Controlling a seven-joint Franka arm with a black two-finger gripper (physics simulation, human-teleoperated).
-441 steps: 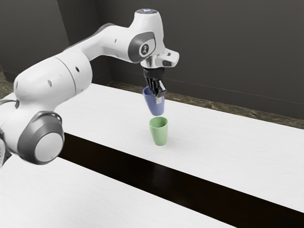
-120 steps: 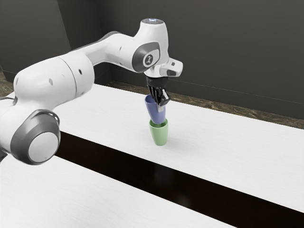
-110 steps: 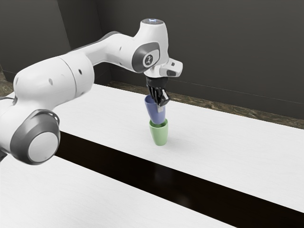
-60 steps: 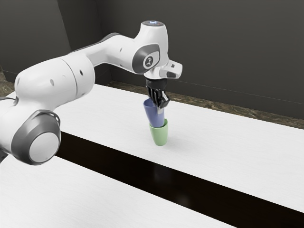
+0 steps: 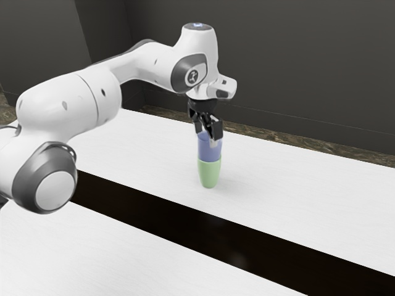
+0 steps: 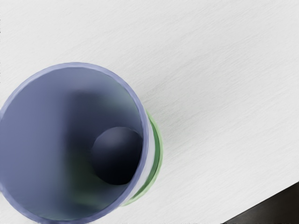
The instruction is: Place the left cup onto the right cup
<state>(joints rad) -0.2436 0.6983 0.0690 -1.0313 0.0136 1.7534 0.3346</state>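
The blue cup (image 5: 208, 148) stands upright, nested in the green cup (image 5: 209, 173), on the white table (image 5: 296, 185). My gripper (image 5: 208, 131) hangs just above the blue cup's rim, its black fingers spread apart, open. In the wrist view I look straight down into the blue cup (image 6: 70, 140); a thin crescent of the green cup's rim (image 6: 157, 149) peeks out beside it.
A dark gap (image 5: 185, 216) separates this table from a second white surface (image 5: 123, 259) nearer the camera; the gap's edge (image 6: 275, 205) appears close to the cups. A dark wall stands behind.
The blue cup was held tilted with its base in the green cup; now it sits upright and deeper inside. My fingers have spread apart and let go of it.
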